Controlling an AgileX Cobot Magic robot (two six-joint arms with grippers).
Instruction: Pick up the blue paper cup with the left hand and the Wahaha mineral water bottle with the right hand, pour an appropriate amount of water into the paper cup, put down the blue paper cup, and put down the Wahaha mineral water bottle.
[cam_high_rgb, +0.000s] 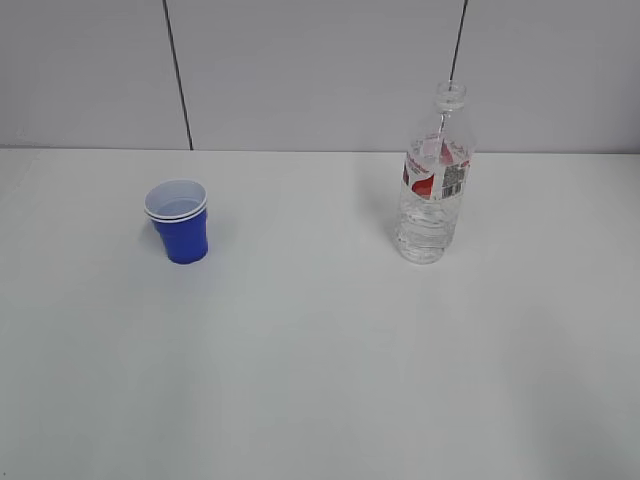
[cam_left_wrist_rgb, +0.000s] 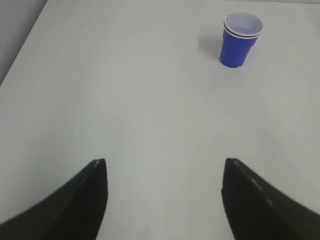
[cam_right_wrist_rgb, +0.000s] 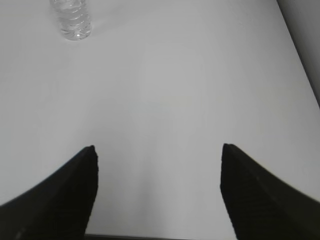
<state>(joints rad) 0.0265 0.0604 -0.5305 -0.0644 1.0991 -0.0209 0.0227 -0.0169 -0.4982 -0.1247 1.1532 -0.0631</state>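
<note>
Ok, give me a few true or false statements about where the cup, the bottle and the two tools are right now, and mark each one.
1. The blue paper cup stands upright on the table. True.
2. The Wahaha mineral water bottle lies on its side. False: it stands upright.
3. The bottle has a cap on. False: its neck is open, with no cap.
4. The left tool is open, with the cup far ahead of it and to the right in its wrist view. True.
5. The right tool is gripping the bottle. False: it is open and holds nothing; the bottle stands far off.
</note>
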